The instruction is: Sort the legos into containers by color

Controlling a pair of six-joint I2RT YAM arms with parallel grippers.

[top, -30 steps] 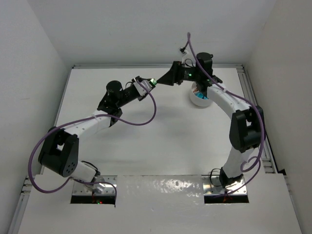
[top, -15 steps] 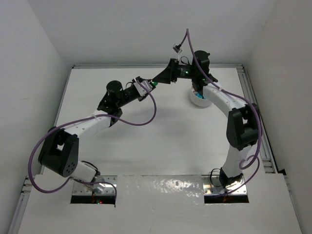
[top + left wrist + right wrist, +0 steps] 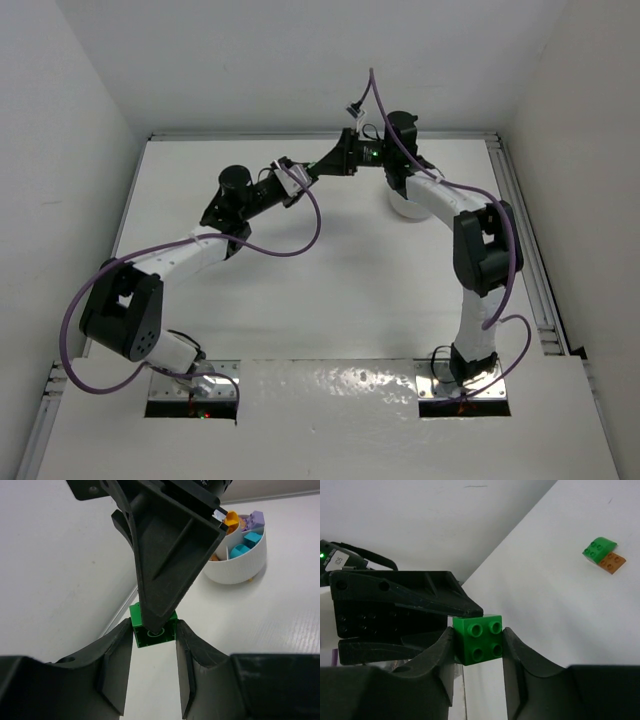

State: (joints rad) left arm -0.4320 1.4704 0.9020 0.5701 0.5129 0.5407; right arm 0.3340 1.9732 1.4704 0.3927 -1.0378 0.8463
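We had the green brick (image 3: 479, 639) pinched in mid-air, the left gripper (image 3: 153, 630) and the right gripper (image 3: 478, 636) both clenched on it, near the divided white dish (image 3: 239, 566).

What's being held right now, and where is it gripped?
A green brick, by both grippers at once: the left gripper pinches one pair of opposite sides, the right gripper the other pair.

2 arms reach forward; left tool (image 3: 154, 630) and right tool (image 3: 477, 640) meet, both clamped.
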